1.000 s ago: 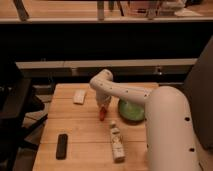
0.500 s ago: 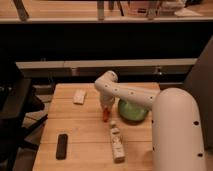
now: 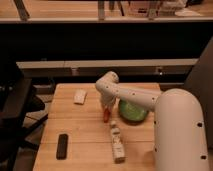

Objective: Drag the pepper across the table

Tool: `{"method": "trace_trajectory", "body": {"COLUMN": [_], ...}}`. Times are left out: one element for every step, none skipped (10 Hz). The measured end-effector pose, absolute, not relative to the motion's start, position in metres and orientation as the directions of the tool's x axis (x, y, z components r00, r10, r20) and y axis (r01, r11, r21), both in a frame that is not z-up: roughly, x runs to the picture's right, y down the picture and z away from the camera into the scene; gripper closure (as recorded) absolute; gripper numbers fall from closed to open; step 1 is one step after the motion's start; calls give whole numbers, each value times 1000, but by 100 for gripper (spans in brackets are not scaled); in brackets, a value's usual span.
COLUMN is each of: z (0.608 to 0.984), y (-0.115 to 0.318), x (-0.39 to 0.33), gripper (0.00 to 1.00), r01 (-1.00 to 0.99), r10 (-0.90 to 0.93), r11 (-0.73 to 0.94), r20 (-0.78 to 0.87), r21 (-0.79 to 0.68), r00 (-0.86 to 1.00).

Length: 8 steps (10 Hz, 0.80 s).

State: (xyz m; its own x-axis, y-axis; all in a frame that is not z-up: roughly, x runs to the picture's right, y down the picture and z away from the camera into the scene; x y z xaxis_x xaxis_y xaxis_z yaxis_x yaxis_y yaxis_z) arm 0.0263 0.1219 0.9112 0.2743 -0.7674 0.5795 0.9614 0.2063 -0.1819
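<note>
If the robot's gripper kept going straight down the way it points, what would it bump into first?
The gripper points down at the small red-orange pepper, which moves along with it, so it would probably meet the light wooden table underneath first. Depth is hard to judge here.

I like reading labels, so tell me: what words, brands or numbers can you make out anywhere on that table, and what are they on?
None can be read.
white bottle: has a label, print too blurred.
black object, white pad, green bowl: no text visible.
gripper, at the pepper: no markings.
</note>
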Motion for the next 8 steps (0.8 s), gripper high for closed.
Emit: {"method": "trace_trajectory", "body": {"z": [911, 910, 910, 910, 909, 909, 908, 908], "y": [123, 123, 123, 124, 124, 124, 125, 125], "x": [29, 29, 28, 28, 29, 29, 30, 30], "gripper": [99, 99, 99, 99, 99, 99, 99, 99], "r01": [963, 964, 964, 964, 965, 966, 968, 969], "r10": [-769, -772, -772, -772, -774, -775, -778, -780], "r11": [202, 196, 197, 196, 195, 195, 189, 183], "r20": [579, 577, 577, 577, 577, 576, 577, 576], "r21": [-181, -182, -182, -181, -176, -171, -166, -166], "r00": [270, 266, 266, 266, 261, 259, 251, 245]}}
